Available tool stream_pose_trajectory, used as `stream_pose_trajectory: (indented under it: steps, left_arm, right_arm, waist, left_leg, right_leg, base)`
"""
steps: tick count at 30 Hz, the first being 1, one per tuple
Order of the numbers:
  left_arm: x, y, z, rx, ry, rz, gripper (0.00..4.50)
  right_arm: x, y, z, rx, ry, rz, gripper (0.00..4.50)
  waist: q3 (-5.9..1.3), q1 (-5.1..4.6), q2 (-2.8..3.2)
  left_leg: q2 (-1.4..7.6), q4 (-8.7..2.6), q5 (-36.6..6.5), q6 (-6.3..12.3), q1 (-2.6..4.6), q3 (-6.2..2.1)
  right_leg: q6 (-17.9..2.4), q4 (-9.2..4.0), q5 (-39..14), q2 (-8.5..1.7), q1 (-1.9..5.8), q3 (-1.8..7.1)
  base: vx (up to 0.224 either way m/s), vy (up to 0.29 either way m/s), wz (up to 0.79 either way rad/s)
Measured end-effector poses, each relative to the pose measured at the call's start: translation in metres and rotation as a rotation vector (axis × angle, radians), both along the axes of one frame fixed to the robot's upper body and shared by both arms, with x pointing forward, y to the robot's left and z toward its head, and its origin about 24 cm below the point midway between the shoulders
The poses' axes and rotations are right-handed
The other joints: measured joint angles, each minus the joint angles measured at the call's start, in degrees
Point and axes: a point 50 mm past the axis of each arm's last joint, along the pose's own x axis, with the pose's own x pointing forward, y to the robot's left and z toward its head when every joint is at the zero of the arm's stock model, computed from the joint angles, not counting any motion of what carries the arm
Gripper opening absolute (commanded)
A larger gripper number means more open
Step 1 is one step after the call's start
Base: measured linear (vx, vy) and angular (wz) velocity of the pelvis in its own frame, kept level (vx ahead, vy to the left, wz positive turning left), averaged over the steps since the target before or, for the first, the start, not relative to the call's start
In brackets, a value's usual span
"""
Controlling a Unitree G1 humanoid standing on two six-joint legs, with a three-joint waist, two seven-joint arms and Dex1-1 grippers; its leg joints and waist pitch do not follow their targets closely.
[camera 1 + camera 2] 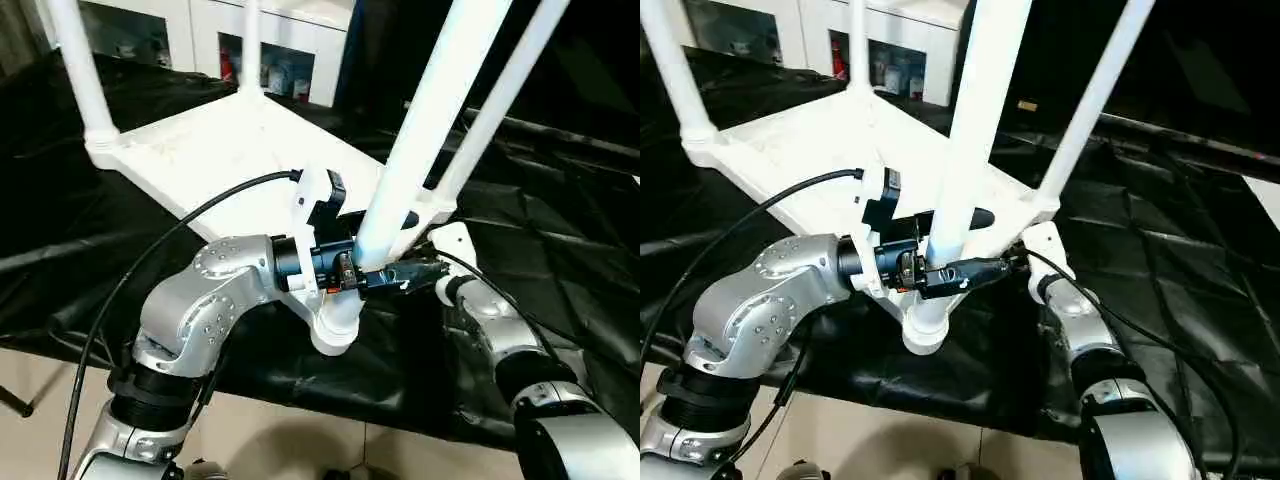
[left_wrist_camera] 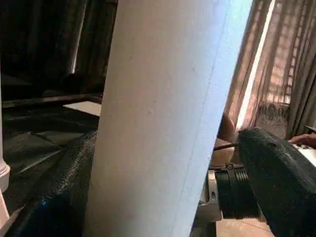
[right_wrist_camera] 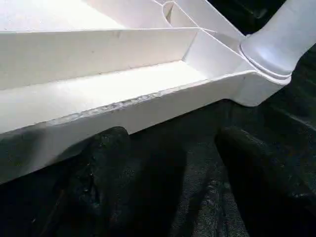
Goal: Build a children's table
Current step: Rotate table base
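Table top lies upside down on black-draped work table, four legs up. Left gripper clamps wide around nearest leg well above its socket. Right gripper open, empty, just beside top's rim

white leg, black fingers beside it

So the work table is draped in wrinkly black cloth and the white children's table top lies on it upside down, ribbed side up, its near corner socket just short of the table's front edge.
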Motion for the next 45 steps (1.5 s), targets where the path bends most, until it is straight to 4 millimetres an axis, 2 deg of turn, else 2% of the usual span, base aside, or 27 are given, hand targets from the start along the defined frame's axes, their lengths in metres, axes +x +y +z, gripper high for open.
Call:
stream_pose_trajectory:
  steps: [5,12,21,26,31,36,43,45]
  left_arm:
    - [0.000,-0.006,-0.001,-0.006,-0.002,-0.004,4.41]
    - [0.003,-0.023,-0.001,-0.009,0.000,-0.031,4.41]
    - [0.011,-0.040,-0.004,0.017,-0.031,-0.021,4.41]
    - [0.022,-0.043,-0.009,0.057,-0.046,0.053,4.41]
    - [0.035,-0.038,-0.020,0.130,-0.067,0.148,4.41]
    - [0.041,-0.032,-0.026,0.171,-0.089,0.168,4.41]
    - [0.040,0.014,-0.041,0.310,-0.086,0.041,4.41]
    - [0.037,0.023,-0.046,0.347,-0.073,0.014,4.07]
  right_arm:
    - [0.001,0.007,0.001,0.011,0.001,0.027,3.23]
    - [0.000,0.020,0.000,0.022,-0.001,0.080,3.23]
    - [0.002,0.034,0.003,0.049,-0.015,0.135,3.23]
    - [0.003,0.041,0.005,0.044,-0.024,0.163,3.23]
    - [0.003,0.038,0.007,0.059,-0.025,0.200,3.23]
    - [0.003,0.027,0.012,0.076,-0.027,0.258,3.23]
    - [-0.004,-0.008,0.040,0.159,-0.080,0.457,3.23]
    - [-0.008,-0.014,0.043,0.187,-0.073,0.496,3.23]
  waist:
    - [0.00,-0.39,0.00]
    - [0.00,-1.07,0.00]
    - [0.00,-0.99,0.00]
    - [0.00,-0.95,0.00]
    - [0.00,-0.84,0.01]
    - [0.01,-0.75,0.03]
    - [0.02,-0.35,0.45]
    - [0.02,0.15,0.46]
  left_leg:
    - [0.00,0.02,0.00,0.00,-0.02,0.00]
    - [0.00,0.02,0.00,0.01,-0.01,0.00]
    - [0.00,0.01,-0.01,0.01,-0.01,0.02]
    - [0.00,0.01,-0.01,0.01,0.00,0.02]
    - [0.00,0.01,-0.01,0.02,-0.03,0.01]
    - [0.00,0.01,-0.01,0.03,-0.02,0.02]
    - [0.00,-0.02,-0.01,0.04,0.09,0.01]
    - [0.00,-0.01,-0.01,0.04,0.12,0.01]
  right_leg:
    - [0.00,0.00,0.00,0.01,-0.02,0.01]
    - [-0.06,0.00,0.04,0.08,-0.11,0.10]
    - [-0.10,-0.01,0.06,0.10,-0.14,0.16]
    - [-0.13,-0.01,0.10,0.10,-0.14,0.15]
    - [-0.13,-0.01,0.12,0.10,-0.15,0.15]
    - [-0.14,-0.03,0.12,0.10,-0.15,0.15]
    - [-0.22,-0.01,0.17,0.10,-0.08,0.15]
    - [-0.23,-0.02,0.18,0.09,-0.08,0.14]
  base:
    - [0.000,0.000,0.00]
    - [0.000,0.000,0.00]
    - [0.000,0.000,0.00]
    - [0.000,0.000,0.00]
    - [0.000,0.000,0.00]
    - [0.000,0.000,0.00]
    - [0.000,0.000,0.00]
    - [0.000,0.000,0.00]
